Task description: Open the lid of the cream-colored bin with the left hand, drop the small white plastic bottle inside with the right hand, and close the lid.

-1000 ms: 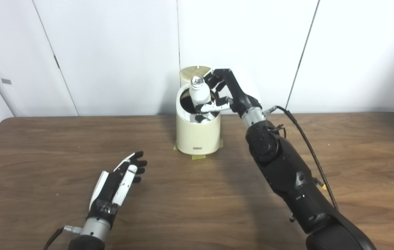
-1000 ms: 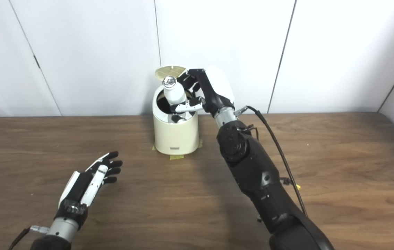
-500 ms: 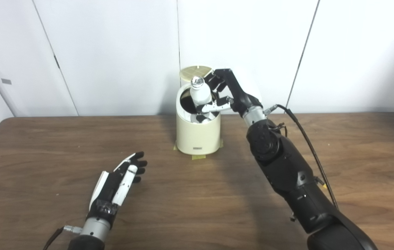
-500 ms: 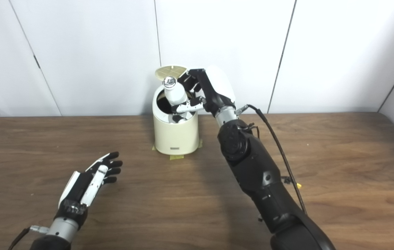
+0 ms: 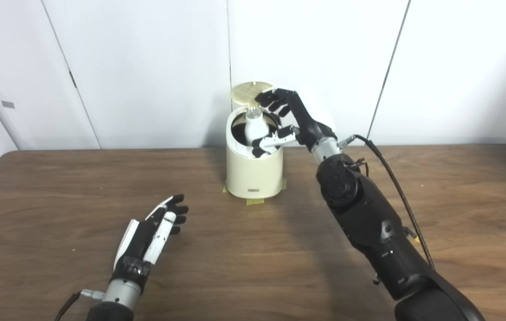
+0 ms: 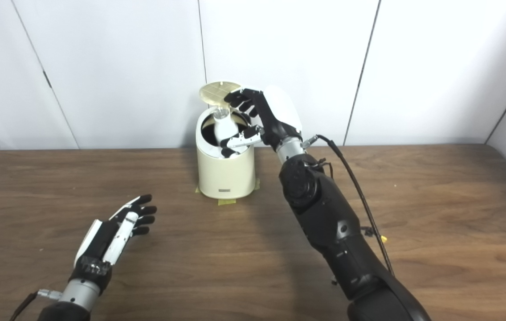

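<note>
Lid (image 5: 251, 90) up at 12 o'clock; right hand (image 5: 286, 120) spread, small white plastic bottle (image 5: 255, 132) dropping into the cream-colored cylindrical bin (image 5: 253, 171); left hand (image 5: 153, 234) slack, empty. Closing remains.

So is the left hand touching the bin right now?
Apart. The left eye view shows the left hand open over the table, with a wide stretch of bare wood between it and the cream bin.

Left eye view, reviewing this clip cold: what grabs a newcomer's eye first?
The cream bin at the table's far edge, its lid standing up, with a white bottle partly down inside its opening. The right hand reaches over the rim, fingers spread around the bottle; whether it grips it is unclear. Nearer, the left hand hangs open and empty above the wooden table.
</note>
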Action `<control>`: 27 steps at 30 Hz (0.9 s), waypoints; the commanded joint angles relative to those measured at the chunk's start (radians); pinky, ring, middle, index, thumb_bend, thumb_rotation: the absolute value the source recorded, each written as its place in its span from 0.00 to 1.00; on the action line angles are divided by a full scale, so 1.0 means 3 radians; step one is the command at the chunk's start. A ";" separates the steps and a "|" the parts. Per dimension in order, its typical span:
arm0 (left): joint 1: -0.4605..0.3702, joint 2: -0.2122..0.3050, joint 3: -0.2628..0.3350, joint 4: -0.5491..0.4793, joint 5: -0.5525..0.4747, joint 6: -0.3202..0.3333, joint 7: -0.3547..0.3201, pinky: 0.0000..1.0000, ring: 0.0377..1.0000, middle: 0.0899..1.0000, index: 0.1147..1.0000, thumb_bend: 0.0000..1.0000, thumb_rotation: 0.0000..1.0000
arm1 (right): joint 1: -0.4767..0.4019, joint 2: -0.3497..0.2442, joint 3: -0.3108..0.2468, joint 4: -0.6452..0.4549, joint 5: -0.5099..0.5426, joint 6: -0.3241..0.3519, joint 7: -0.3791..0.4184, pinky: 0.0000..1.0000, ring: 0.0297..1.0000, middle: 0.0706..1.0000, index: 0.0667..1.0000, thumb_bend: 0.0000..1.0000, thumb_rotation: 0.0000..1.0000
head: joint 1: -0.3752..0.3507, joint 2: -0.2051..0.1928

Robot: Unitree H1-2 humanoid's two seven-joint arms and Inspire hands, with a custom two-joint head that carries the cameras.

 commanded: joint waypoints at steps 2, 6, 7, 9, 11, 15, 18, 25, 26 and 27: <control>-0.0083 0.0021 -0.0002 -0.0093 0.0031 -0.0121 0.0039 0.81 0.82 0.82 0.90 0.42 0.97 | -0.0148 -0.0052 0.0003 -0.0115 -0.0038 -0.0023 -0.0032 0.56 0.65 0.69 0.68 0.90 0.11 | -0.0003 0.0003; -0.0086 0.0009 0.0003 -0.0105 0.0027 -0.0101 0.0046 0.80 0.81 0.82 0.90 0.44 0.96 | -0.0140 -0.0057 0.0001 -0.0118 -0.0031 -0.0050 -0.0052 0.54 0.63 0.67 0.66 0.90 0.11 | 0.0001 0.0007; -0.0085 0.0007 0.0004 -0.0112 0.0029 -0.0094 0.0048 0.81 0.82 0.82 0.90 0.44 0.96 | -0.0138 -0.0058 0.0000 -0.0119 -0.0028 -0.0060 -0.0059 0.54 0.63 0.66 0.65 0.90 0.10 | 0.0000 0.0012; -0.0082 0.0009 0.0006 -0.0111 0.0029 -0.0101 0.0049 0.81 0.81 0.81 0.90 0.43 0.97 | -0.0134 -0.0057 -0.0004 -0.0118 -0.0022 -0.0082 -0.0076 0.53 0.62 0.65 0.64 0.90 0.09 | 0.0000 0.0012; -0.0078 0.0009 0.0008 -0.0113 0.0028 -0.0099 0.0049 0.80 0.81 0.81 0.90 0.43 0.97 | -0.0131 -0.0055 -0.0010 -0.0113 -0.0015 -0.0129 -0.0111 0.52 0.61 0.64 0.63 0.89 0.09 | 0.0001 0.0016; -0.0066 0.0011 0.0008 -0.0131 0.0027 -0.0090 0.0045 0.82 0.82 0.82 0.90 0.42 0.97 | -0.0106 -0.0026 -0.0060 -0.0096 0.0041 -0.0282 -0.0250 0.48 0.53 0.52 0.47 0.60 0.05 | 0.0000 0.0026; -0.0061 0.0005 0.0016 -0.0133 0.0011 -0.0083 0.0044 0.82 0.82 0.82 0.90 0.42 0.96 | -0.0085 -0.0001 -0.0094 -0.0096 0.0072 -0.0353 -0.0341 0.41 0.44 0.46 0.44 0.53 0.01 | 0.0000 0.0026; -0.0057 0.0006 0.0019 -0.0121 0.0012 -0.0101 0.0047 0.82 0.82 0.82 0.90 0.44 0.96 | -0.0051 0.0003 -0.0108 -0.0140 0.0085 -0.0353 -0.0377 0.38 0.41 0.45 0.48 0.52 0.00 | -0.0004 0.0029; -0.0057 0.0003 0.0022 -0.0120 0.0008 -0.0103 0.0050 0.81 0.82 0.81 0.90 0.43 0.95 | -0.0048 0.0000 -0.0108 -0.0144 0.0084 -0.0357 -0.0379 0.38 0.41 0.45 0.47 0.52 0.00 | -0.0006 0.0029; -0.0057 0.0004 0.0018 -0.0123 0.0018 -0.0097 0.0051 0.80 0.81 0.81 0.90 0.43 0.94 | -0.0043 -0.0002 -0.0108 -0.0151 0.0084 -0.0360 -0.0379 0.39 0.41 0.45 0.47 0.52 0.00 | -0.0006 0.0029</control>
